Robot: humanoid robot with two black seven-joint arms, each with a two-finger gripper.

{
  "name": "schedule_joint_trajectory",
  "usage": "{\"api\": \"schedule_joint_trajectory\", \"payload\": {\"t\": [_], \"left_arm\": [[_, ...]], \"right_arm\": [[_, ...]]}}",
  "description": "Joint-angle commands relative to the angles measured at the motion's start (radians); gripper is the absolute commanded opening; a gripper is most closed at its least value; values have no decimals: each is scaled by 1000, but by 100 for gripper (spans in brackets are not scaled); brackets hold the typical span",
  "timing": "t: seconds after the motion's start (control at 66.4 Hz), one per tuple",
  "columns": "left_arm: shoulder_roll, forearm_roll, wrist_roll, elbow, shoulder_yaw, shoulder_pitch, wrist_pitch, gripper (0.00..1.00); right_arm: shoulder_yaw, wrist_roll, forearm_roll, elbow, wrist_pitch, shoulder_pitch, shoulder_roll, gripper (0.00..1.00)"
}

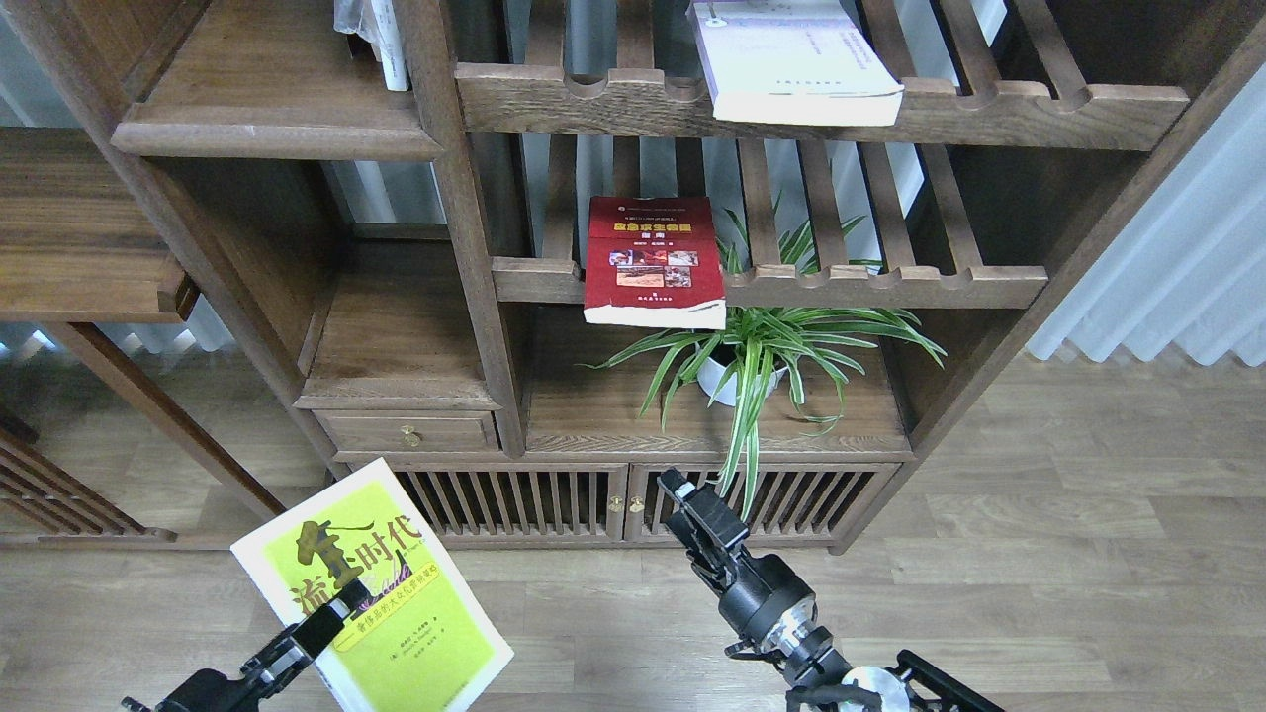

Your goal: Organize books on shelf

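Note:
My left gripper (341, 605) is shut on the yellow-green book (381, 583) with a black Chinese title, held tilted and low at the lower left, in front of the bookcase. The dark red book (653, 259) lies on a slatted rack in the middle, overhanging its front rail. The pale white-lavender book (791, 54) lies on the upper slatted rack. The solid dark-brown shelf board (267, 94) with a rounded front edge is at the upper left. My right gripper (678, 492) points up at the cabinet doors, empty; its fingers cannot be told apart.
A potted spider plant (757, 356) stands on the lower board under the red book. A small drawer (410, 432) and slatted cabinet doors (514, 499) are below. White items (381, 40) stand at the right side of the upper left shelf. Curtains (1177, 257) hang at right.

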Motion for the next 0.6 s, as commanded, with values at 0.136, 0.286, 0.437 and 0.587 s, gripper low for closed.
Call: {"api": "schedule_joint_trajectory", "payload": {"t": [0.136, 0.286, 0.437, 0.587], "left_arm": [[-100, 2, -21, 0, -168, 9, 0, 2], [-101, -63, -87, 0, -223, -49, 0, 2], [-101, -134, -87, 0, -275, -115, 0, 2], [-101, -153, -79, 0, -289, -126, 0, 2]], "right_arm": [[22, 0, 3, 0, 0, 4, 0, 99], [22, -2, 0, -1, 0, 4, 0, 99], [22, -2, 0, -1, 0, 2, 0, 99], [22, -2, 0, -4, 0, 1, 0, 99]]}}
